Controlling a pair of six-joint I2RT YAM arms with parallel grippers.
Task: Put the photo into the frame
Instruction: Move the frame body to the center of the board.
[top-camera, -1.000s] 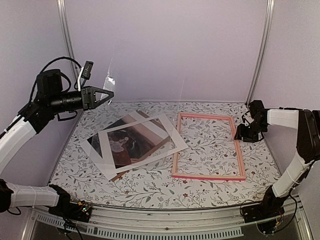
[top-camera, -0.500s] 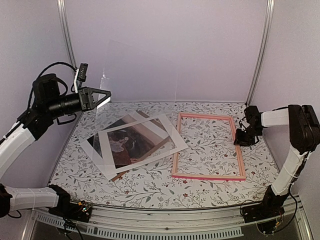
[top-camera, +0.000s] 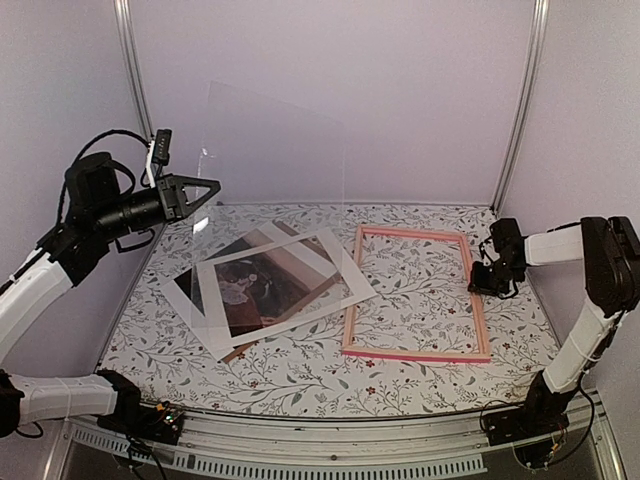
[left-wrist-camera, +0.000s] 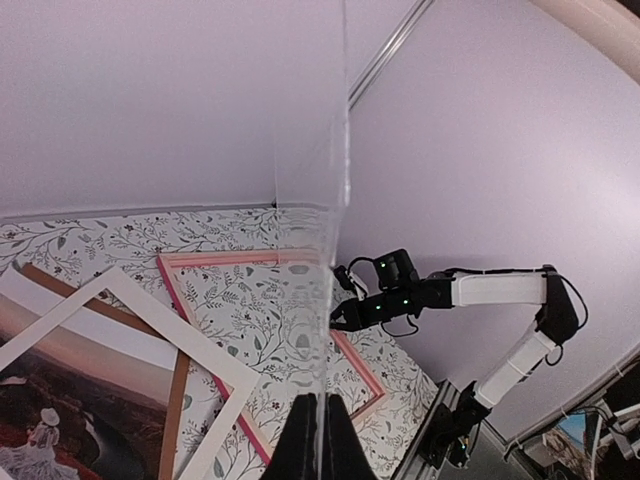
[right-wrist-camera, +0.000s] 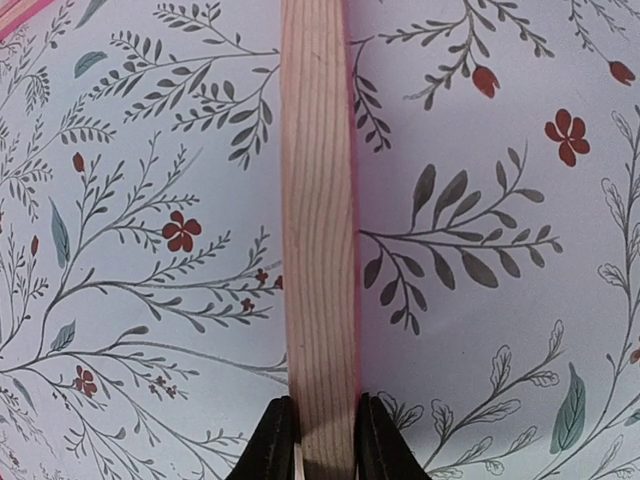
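- The left gripper (top-camera: 203, 190) is up in the air over the left side of the table (top-camera: 300, 372). Its two fingers are pressed close together on the left side edge of a clear sheet (top-camera: 275, 150).
- The clear sheet hangs upright to the right of the gripper and reaches both above and below it in the top view. In the left wrist view it (left-wrist-camera: 338, 200) shows as a thin line going up from the fingers (left-wrist-camera: 305, 445).
- The photo (top-camera: 250, 292) lies flat on the table, below the left gripper, at about 5 o'clock from it. It does not touch the gripper. It is dark brown with a small pale figure in the middle (left-wrist-camera: 45, 435).
- A white mat board (top-camera: 345, 290) lies on top of the photo, so the photo shows through its cutout.
- A brown backing board (top-camera: 288, 232) lies under both, and its corners stick out.
- The frame (top-camera: 410, 232) is pink and lies flat on the table at 3 o'clock from the photo. Its left rail is just beside the mat board's corner. The photo is not in the frame.
- The right gripper (top-camera: 488, 281) is down on the frame's right rail. In the right wrist view its fingers (right-wrist-camera: 272, 442) sit tight against both sides of the wooden rail (right-wrist-camera: 318, 200), gripping it.
- From the right gripper, the photo is well apart, at 9 o'clock across the frame.
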